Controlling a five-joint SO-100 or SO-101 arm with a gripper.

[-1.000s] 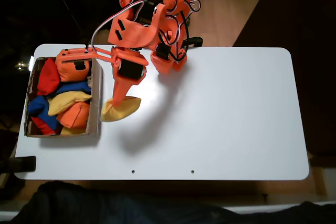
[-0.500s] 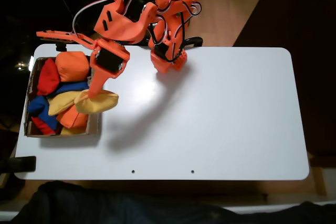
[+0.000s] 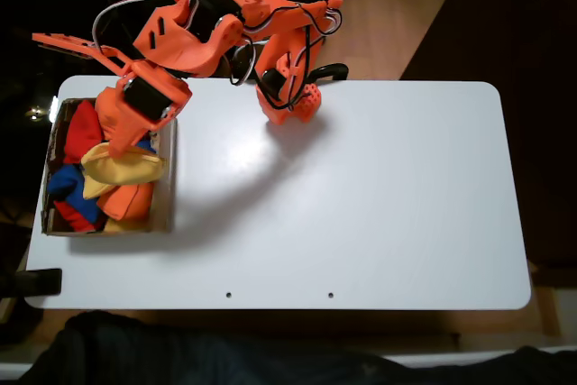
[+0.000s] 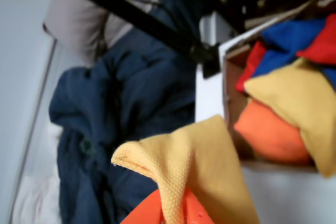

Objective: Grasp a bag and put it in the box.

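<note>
Dark surroundings are noted around a white desk (image 3: 361, 214), with blue cloth visible beyond its edge in the wrist view.

The carrying step is judged to be in hand, close to its end. The bag (image 3: 124, 164) is held in the gripper (image 3: 120, 147) and hangs directly below it, over the box (image 3: 168, 196), whose right-hand wall lies just to the right of the gripper in the fixed view. Red, blue, orange and yellow beanbags (image 3: 126, 199) are seen piled beneath the gripper inside the box, leaving little free floor.

The gripper is clenched on the bag: in the wrist view the golden-yellow fabric (image 4: 194, 171) is pinched at one end and drapes away from an orange finger (image 4: 152, 213) at the lower edge. No gap between the jaws can be made out; the bag fills whatever opening exists.

The next move is judged to call for a release, perhaps after a slight lowering, with the bag kept inward of the right-hand wall so that it settles on the pile rather than on the rim.
</note>
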